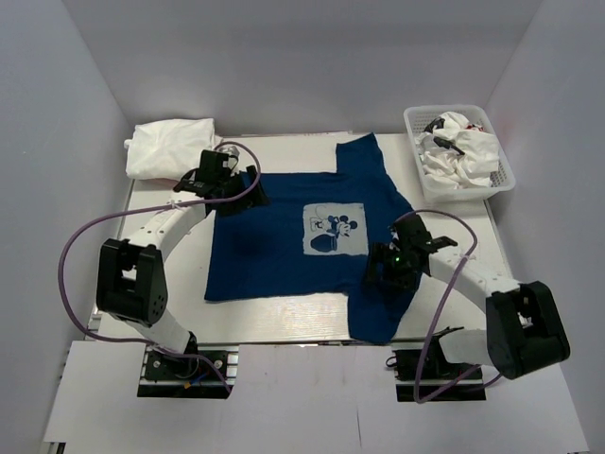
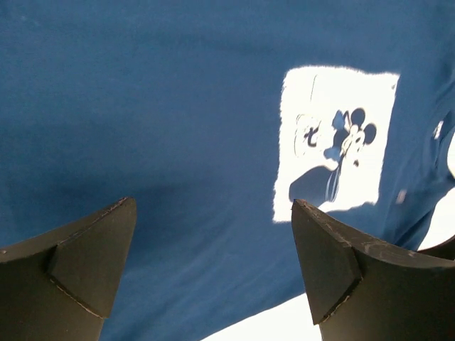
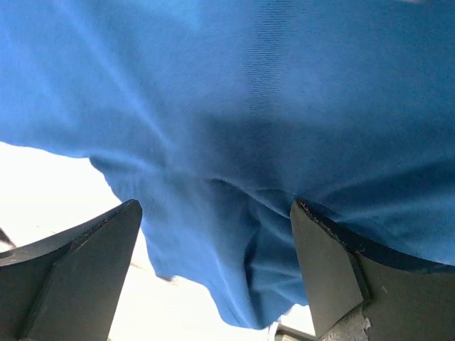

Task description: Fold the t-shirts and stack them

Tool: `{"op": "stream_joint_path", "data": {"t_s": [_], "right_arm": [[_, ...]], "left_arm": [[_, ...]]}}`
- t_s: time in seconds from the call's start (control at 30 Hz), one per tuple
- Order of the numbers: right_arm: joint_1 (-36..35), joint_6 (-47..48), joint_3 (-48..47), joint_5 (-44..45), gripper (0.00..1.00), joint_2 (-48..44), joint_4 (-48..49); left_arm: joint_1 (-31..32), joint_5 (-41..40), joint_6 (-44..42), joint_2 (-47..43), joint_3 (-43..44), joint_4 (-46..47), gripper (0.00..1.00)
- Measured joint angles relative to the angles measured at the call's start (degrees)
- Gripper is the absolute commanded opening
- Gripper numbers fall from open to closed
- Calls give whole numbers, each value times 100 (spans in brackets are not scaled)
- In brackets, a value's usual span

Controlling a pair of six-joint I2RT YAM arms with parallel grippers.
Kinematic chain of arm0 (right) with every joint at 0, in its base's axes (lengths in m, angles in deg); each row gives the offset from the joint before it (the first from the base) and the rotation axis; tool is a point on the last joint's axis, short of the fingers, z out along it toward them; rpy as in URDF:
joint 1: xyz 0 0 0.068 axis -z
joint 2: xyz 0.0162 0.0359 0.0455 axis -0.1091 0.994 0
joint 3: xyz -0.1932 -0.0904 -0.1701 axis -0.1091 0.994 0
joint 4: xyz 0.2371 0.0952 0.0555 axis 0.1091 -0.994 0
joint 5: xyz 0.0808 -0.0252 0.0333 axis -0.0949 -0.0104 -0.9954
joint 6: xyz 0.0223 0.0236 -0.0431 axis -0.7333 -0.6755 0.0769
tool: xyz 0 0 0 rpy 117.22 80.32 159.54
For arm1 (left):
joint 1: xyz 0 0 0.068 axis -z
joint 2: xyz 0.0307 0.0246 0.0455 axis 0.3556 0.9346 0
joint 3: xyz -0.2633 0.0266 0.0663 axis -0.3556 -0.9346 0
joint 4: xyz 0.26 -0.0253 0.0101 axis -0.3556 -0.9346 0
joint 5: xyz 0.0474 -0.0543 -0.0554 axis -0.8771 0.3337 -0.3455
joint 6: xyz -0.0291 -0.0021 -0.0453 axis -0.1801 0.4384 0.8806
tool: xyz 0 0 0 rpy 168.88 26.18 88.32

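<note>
The navy blue t-shirt (image 1: 284, 236) lies spread flat on the table, its pale square cartoon print (image 1: 335, 231) facing up; the print also shows in the left wrist view (image 2: 334, 142). My left gripper (image 1: 248, 196) is open and empty above the shirt's far left edge. My right gripper (image 1: 386, 274) is open and empty over the shirt's near right sleeve (image 3: 270, 234), which is rumpled. A folded white t-shirt (image 1: 170, 147) sits at the far left corner. More white t-shirts (image 1: 461, 156) lie crumpled in the basket.
A white plastic mesh basket (image 1: 430, 180) stands at the far right. The table's near edge (image 1: 284, 340) runs just below the shirt's near sleeve. White walls enclose the left, back and right sides.
</note>
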Motion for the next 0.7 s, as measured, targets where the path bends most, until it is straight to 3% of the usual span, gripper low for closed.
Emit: {"op": "stream_joint_path", "data": {"t_s": [0.17,0.3,0.5,0.7], "right_arm": [[-361,90,-203,-240,91,-258,-763],[-308,334,-1635,634,91,2,-1126],[177,494,-4183,1985,91,1532,-841],[743,1191,-6072,2072,91,3388,-584]], "left_arm": [[284,79,28,269,59,109,100],[713,168,44,962,400,157,100],[1381,437,68,2013,839,212,100],[2057,715,-85,2531,1609,398,100]]}}
